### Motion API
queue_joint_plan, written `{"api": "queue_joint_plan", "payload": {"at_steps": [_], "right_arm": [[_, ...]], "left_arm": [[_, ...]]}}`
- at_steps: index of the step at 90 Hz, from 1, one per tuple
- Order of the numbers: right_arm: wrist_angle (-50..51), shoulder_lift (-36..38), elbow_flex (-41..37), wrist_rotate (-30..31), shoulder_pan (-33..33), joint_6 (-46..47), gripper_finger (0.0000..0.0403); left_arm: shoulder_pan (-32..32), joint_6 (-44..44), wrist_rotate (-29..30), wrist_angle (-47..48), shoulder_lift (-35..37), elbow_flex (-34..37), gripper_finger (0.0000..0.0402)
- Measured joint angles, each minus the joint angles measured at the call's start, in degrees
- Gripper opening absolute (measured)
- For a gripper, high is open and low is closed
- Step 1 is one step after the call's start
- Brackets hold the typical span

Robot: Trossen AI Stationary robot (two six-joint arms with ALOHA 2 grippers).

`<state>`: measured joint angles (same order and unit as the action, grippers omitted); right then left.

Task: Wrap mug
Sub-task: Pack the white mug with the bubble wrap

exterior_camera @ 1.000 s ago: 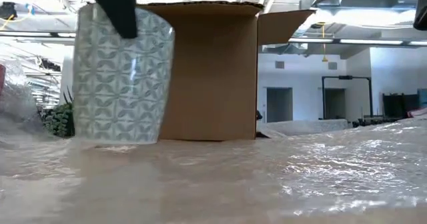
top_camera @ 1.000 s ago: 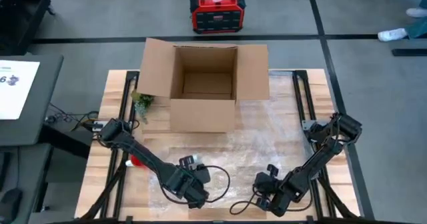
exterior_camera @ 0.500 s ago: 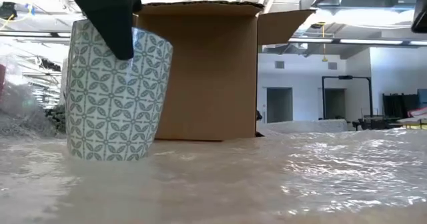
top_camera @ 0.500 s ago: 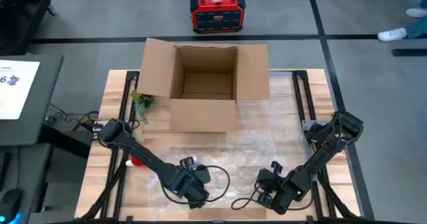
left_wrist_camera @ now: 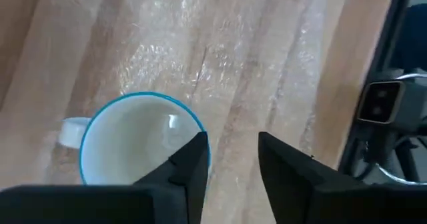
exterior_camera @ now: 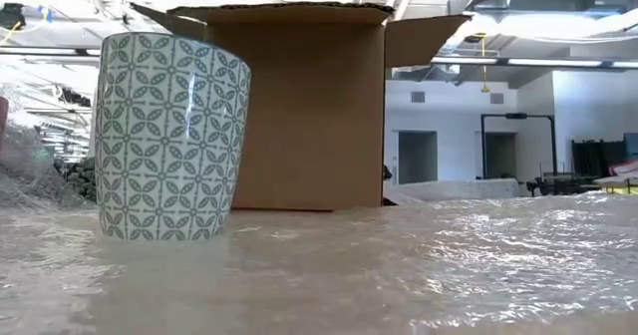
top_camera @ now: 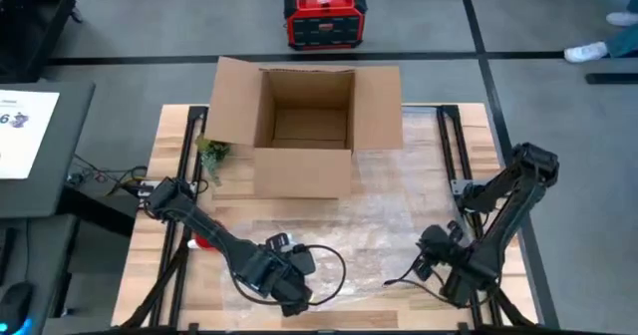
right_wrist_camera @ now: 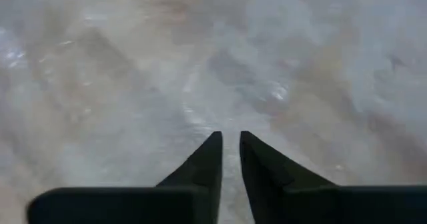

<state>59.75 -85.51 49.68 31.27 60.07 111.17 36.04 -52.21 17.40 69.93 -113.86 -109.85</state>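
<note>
The mug [exterior_camera: 169, 136], white with a green leaf pattern and a blue rim, stands upright by its base on the clear bubble wrap [exterior_camera: 449, 255] spread over the near half of the table. In the left wrist view the mug [left_wrist_camera: 133, 137] shows from above, its handle to one side. My left gripper [left_wrist_camera: 230, 151] hangs open just above the mug's rim, clear of it; the low view shows only a dark bit of it at the picture's top. My right gripper [right_wrist_camera: 230, 139] is shut above the wrap near the table's right side [top_camera: 431, 255], with nothing seen between its fingers.
An open cardboard box [top_camera: 304, 126] stands at the far middle of the table, behind the mug. A small green plant [top_camera: 212, 151] lies left of the box. A red thing [top_camera: 202, 241] sits under the left arm. Cables loop over the wrap near the front edge.
My left gripper has lowered the tilted mug until it stands upright on the bubble wrap, then let go of its rim and gone up clear of it. My right gripper has moved toward the table's right edge and a little toward the far edge.
</note>
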Motion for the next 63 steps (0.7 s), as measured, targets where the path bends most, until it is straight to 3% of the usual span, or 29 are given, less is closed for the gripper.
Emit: {"api": "queue_joint_plan", "payload": {"at_steps": [11,31,49,63], "right_arm": [[-6.26,1.95,-4.82,-2.52,-0.23,0.74,0.0119],[-11.81,7.79,-13.62,-0.84,-1.86,3.47,0.0177],[-20.76,12.91,-21.49,2.03,-5.18,1.13,0.0185],[-29.54,14.67,-24.94,2.15,-8.61,-6.41,0.0173]], "left_arm": [[3.34,-1.42,-0.06,0.24,0.01,-1.6,0.0109],[10.23,-12.07,2.27,0.92,-0.02,-2.34,0.0109],[16.96,-29.59,7.81,8.7,-0.02,-2.31,0.0109],[21.99,-43.14,10.29,13.99,-0.13,-1.99,0.0109]]}}
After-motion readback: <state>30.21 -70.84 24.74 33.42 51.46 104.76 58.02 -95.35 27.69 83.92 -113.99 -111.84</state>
